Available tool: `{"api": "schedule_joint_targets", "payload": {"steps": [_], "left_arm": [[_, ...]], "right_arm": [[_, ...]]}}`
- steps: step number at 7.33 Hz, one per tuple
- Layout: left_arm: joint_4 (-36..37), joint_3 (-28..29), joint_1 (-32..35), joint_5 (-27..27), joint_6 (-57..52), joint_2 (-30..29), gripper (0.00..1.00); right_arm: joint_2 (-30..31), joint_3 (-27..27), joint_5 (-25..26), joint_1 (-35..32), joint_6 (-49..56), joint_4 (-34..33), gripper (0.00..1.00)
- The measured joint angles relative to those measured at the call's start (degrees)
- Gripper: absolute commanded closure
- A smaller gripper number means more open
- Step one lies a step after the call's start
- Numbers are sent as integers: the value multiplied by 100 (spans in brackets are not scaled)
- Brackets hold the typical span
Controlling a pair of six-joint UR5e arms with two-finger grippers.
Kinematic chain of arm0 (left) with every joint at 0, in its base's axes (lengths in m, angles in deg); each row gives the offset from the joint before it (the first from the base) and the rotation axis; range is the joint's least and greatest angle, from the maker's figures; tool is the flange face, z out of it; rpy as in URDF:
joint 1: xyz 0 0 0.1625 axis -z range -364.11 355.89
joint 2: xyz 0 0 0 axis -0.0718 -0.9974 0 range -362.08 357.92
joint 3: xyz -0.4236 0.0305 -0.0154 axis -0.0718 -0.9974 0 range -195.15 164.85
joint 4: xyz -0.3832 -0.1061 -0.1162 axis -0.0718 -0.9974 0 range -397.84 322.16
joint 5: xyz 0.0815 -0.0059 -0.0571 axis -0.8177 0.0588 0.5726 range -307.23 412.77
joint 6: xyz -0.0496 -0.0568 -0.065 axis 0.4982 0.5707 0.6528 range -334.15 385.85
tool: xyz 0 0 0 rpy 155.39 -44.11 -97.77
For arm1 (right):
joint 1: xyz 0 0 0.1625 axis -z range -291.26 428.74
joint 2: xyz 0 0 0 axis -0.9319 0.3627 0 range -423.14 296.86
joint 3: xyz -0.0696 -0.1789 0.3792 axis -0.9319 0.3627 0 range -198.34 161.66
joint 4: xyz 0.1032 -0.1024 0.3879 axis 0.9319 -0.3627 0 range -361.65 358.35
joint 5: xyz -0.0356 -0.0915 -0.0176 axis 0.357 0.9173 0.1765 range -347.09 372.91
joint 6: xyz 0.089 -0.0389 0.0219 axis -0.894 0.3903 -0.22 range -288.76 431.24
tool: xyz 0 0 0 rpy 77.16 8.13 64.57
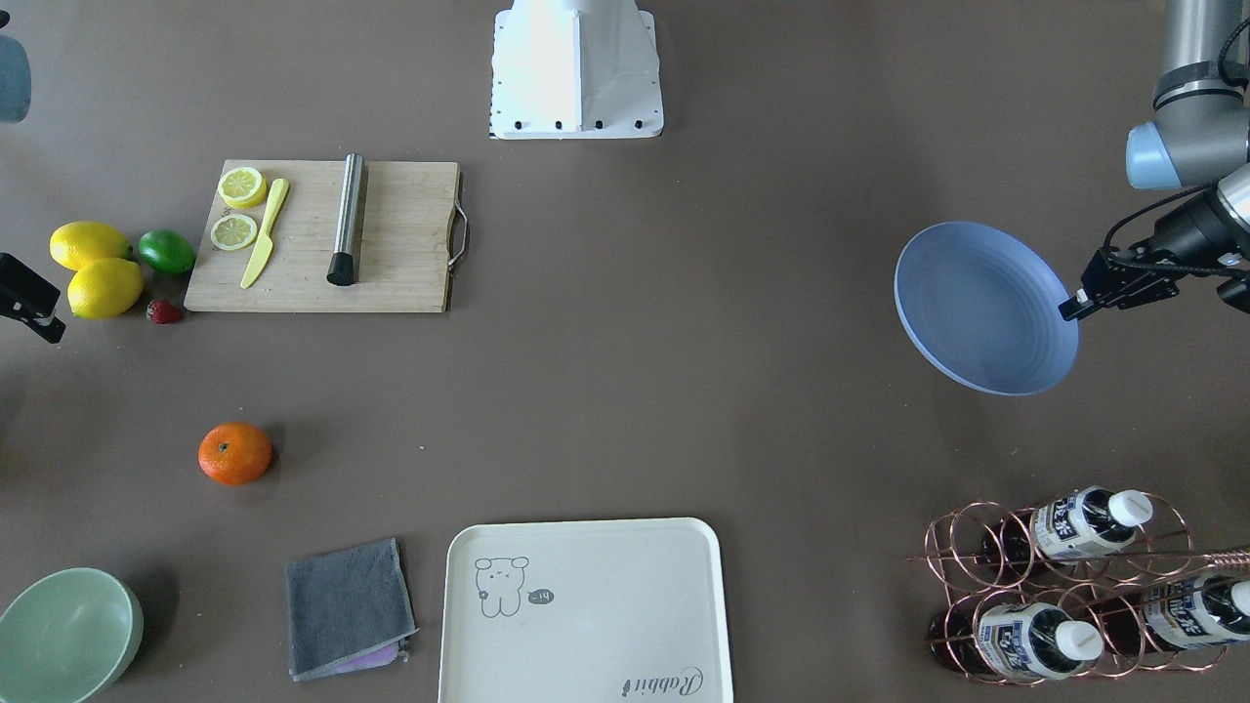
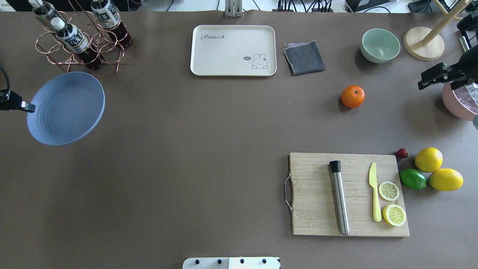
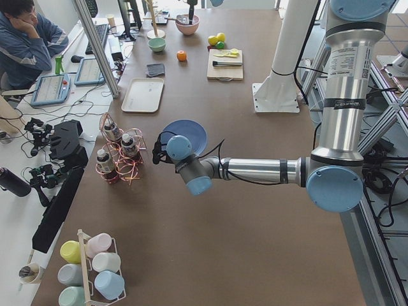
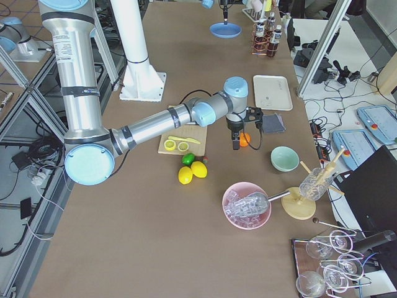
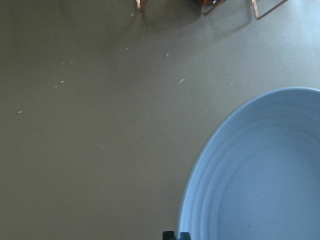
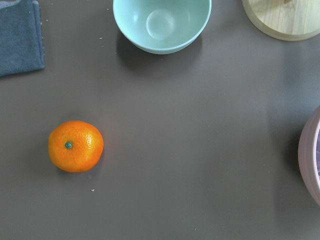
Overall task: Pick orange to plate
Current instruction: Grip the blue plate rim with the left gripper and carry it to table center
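The orange lies alone on the brown table, stem dot up; in the right wrist view the orange is at lower left. My right gripper hovers well to the side of it, touching nothing; its fingers are wide open. The periwinkle plate is held tilted off the table at the far other end. My left gripper is shut on its rim.
A cutting board carries a steel muddler, yellow knife and lemon slices, with lemons, a lime and a strawberry beside it. Cream tray, grey cloth, green bowl, pink bowl and bottle rack line the far edge.
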Motion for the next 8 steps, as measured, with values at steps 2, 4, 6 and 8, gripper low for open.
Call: {"api": "schedule_joint_targets", "payload": {"steps": [2, 4, 6, 8], "left_arm": [[169, -570, -1040, -944, 1266, -441, 100], [970, -681, -1946, -1891, 1716, -1213, 100], [1920, -649, -2779, -2764, 1800, -2015, 100], [2336, -435, -3227, -3297, 1943, -2516, 100]], "right_arm": [[-8, 1, -5, 3, -6, -5, 0], [-23, 7, 0, 4, -7, -8, 0], [-37, 30, 1, 4, -7, -3, 0], [-44, 57, 1, 13, -7, 0, 0]]}}
